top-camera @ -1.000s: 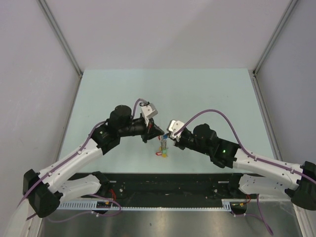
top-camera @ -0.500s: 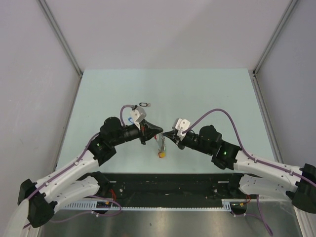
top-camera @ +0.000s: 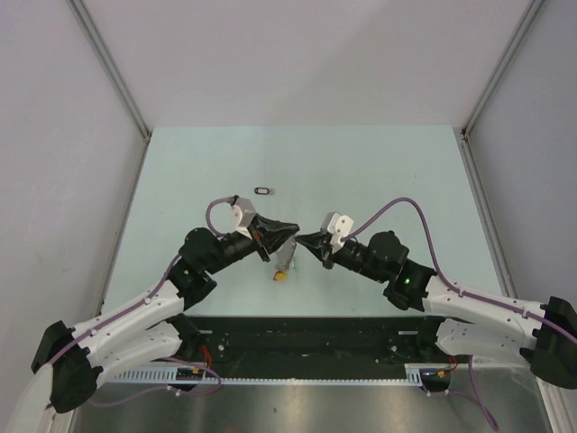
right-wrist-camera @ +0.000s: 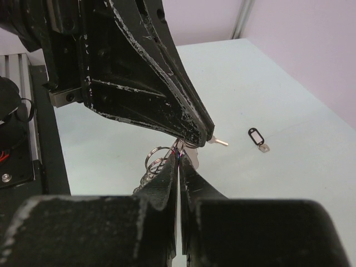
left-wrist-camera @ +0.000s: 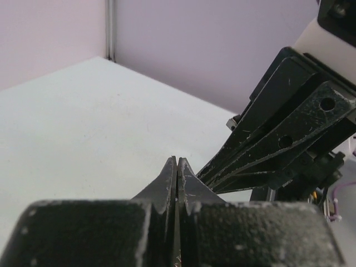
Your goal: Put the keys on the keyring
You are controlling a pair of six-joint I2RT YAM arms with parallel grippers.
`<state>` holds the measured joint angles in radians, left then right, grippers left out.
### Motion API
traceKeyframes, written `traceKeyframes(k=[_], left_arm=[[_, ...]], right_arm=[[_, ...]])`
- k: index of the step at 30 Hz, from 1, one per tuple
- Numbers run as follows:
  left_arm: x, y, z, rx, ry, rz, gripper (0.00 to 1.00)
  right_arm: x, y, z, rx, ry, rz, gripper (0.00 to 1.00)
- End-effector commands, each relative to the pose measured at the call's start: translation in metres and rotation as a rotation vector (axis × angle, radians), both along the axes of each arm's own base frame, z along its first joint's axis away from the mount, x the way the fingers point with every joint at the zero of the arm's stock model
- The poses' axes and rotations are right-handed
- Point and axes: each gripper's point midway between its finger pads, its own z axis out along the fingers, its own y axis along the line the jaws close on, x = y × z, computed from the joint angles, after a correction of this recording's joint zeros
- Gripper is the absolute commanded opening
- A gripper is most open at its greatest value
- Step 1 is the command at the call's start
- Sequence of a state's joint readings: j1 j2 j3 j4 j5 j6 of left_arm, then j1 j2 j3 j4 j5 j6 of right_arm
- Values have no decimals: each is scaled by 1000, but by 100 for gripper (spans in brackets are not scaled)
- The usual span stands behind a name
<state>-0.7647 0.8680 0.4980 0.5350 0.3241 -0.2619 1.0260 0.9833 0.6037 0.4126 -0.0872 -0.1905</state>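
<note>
- Anything different from a second ago?
- Yes. Raised a little, tip to tip. Uncovered the black-tagged key (top-camera: 263, 190) too, lying alone toward the far edge.
- Grips?
- Clenched tight on the left gripper (left-wrist-camera: 177, 167), seemingly around a key (right-wrist-camera: 221, 142) with its silver blade poking past the tips; tag hidden. Clenched as well on the right gripper (right-wrist-camera: 177, 164), apparently pinching the keyring (right-wrist-camera: 154, 159), now dangling tilted rather than straight, midway between the side edges, closer to the near edge.
- Meaning for the task?
- Probably mid-threading. Impossible to tell whether hooked on yet. Black-tagged key yet to go.
</note>
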Motion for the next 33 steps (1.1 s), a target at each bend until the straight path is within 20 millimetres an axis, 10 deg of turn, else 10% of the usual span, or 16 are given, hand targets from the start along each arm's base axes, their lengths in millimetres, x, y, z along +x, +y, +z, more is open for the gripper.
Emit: traceKeyframes(k=[1, 4, 10, 22, 27, 33], left_arm=[[-2, 3, 42, -162, -85, 22, 0], [-4, 6, 38, -147, -82, 26, 1], [-10, 17, 32, -32, -99, 41, 42], [-1, 17, -5, 394, 9, -87, 59], [8, 18, -12, 368, 46, -46, 68], [23, 30, -27, 399, 157, 40, 79]], right_arm=[[-7, 7, 25, 91, -43, 62, 0], [4, -4, 22, 51, -72, 6, 0], [17, -17, 17, -106, -150, -24, 0], [23, -20, 4, -261, -161, -32, 0], [42, -38, -10, -241, 12, -174, 2], [69, -103, -66, -214, 469, -446, 30]])
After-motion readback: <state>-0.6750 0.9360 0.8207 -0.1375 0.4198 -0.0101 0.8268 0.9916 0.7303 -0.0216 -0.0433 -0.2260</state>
